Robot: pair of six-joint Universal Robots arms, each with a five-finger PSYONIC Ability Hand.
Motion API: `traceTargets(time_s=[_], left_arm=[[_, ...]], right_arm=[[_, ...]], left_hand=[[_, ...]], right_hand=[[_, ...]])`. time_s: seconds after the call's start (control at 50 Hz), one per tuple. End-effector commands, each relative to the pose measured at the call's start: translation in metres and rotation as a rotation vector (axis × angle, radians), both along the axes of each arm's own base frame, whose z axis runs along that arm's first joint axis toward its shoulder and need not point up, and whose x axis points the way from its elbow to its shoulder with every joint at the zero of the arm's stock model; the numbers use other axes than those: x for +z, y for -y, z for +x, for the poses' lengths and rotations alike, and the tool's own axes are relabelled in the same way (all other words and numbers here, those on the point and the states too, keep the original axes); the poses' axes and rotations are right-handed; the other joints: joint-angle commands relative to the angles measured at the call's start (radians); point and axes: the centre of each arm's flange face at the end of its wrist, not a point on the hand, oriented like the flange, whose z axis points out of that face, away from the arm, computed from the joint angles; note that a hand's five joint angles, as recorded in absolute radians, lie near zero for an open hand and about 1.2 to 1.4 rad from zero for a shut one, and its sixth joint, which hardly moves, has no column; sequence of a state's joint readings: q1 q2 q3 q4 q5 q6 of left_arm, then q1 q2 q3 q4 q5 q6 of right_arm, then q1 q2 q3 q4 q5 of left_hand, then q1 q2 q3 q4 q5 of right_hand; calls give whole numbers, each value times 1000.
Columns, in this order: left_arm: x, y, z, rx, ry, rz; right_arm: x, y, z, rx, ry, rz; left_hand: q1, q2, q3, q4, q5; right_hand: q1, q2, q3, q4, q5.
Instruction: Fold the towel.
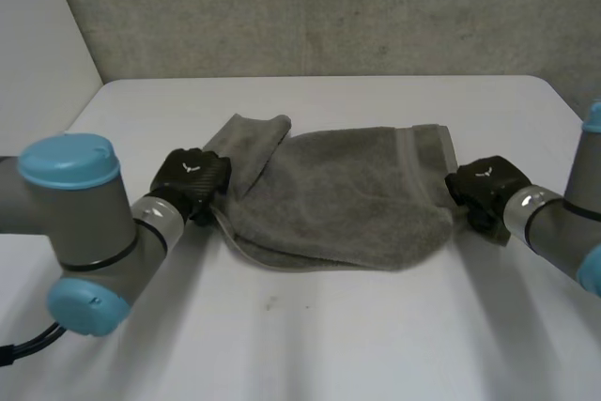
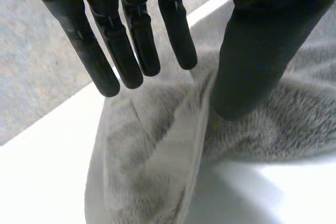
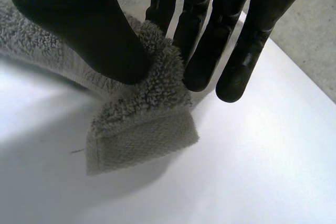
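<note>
A grey towel (image 1: 347,199) lies loosely folded in the middle of the white table (image 1: 310,335), with a doubled flap (image 1: 254,143) sticking up at its far left. My left hand (image 1: 191,180) is at the towel's left edge. In the left wrist view its fingers (image 2: 126,40) are straight and lifted off the towel (image 2: 152,171), while the thumb (image 2: 257,51) rests on the pile beside a raised fold. My right hand (image 1: 484,187) is at the right edge, by the banded hem. There its thumb (image 3: 89,19) and fingers pinch a towel corner (image 3: 142,129), which hangs just over the table.
A grey textured wall (image 1: 329,7) stands behind the table's far edge. Bare white tabletop stretches in front of the towel and on both sides of it.
</note>
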State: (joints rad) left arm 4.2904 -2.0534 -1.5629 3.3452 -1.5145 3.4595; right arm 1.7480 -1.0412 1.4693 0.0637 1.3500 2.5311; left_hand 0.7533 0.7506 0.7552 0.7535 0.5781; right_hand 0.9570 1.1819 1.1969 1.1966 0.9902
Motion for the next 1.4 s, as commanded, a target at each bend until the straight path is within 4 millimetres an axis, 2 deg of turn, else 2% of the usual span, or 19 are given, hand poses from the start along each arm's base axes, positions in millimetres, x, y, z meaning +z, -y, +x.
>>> traceTargets(time_s=[0.02, 0.16, 0.42, 0.5, 0.54, 0.58, 0.66, 0.7, 0.76, 0.84, 1.08, 1.4], left_arm=[[29, -14, 7, -1, -27, -63], [29, -15, 10, 6, -29, -66], [5, -33, 20, 11, 23, 16], [0, -39, 30, 28, 37, 30], [-3, -38, 35, 43, 36, 29], [-10, -30, 47, 88, 30, 17], [-14, -18, 60, 133, 18, -6], [-16, -4, 72, 145, 2, -30], [-18, 1, 78, 139, -5, -30], [-34, 15, 93, 95, 0, 9], [-54, 28, 109, 89, 99, 19], [-57, 36, 104, 72, 99, 12]], right_arm=[[0, -11, -13, 12, 51, -32], [-6, -15, -15, 13, 59, -38], [-9, -12, -19, 1, 61, -36], [-10, -11, -20, -4, 61, -39], [-10, -11, -20, -4, 61, -39], [-11, -11, -20, -2, 62, -37], [-13, -12, -20, 0, 60, -32], [-14, -13, -20, -1, 59, -26], [-15, -13, -19, 0, 59, -27], [-15, -13, -19, 0, 59, -30], [-17, -13, -19, 0, 57, -28], [-20, -14, -19, 4, 52, -22]], left_hand=[[-35, -32, -37, -35, -34], [-20, -17, -22, -20, -19], [-17, -14, -19, -17, -17], [-38, -35, -40, -38, -37], [-102, -100, -104, -103, -102], [-266, -263, -268, -266, -266], [-273, -270, -275, -273, -272], [-267, -264, -269, -267, -266], [-261, -258, -263, -261, -260], [-246, -243, -248, -246, -246], [-240, -238, -242, -241, -240], [-167, -164, -169, -167, -166]], right_hand=[[439, 214, 199, 200, 231], [439, 214, 199, 200, 231], [439, 214, 199, 200, 231], [439, 214, 199, 200, 231], [439, 214, 199, 200, 231], [439, 214, 199, 200, 231], [439, 214, 199, 200, 231], [439, 214, 199, 200, 231], [439, 214, 199, 200, 231], [439, 214, 199, 200, 231], [439, 214, 199, 200, 231], [439, 214, 199, 200, 231]])
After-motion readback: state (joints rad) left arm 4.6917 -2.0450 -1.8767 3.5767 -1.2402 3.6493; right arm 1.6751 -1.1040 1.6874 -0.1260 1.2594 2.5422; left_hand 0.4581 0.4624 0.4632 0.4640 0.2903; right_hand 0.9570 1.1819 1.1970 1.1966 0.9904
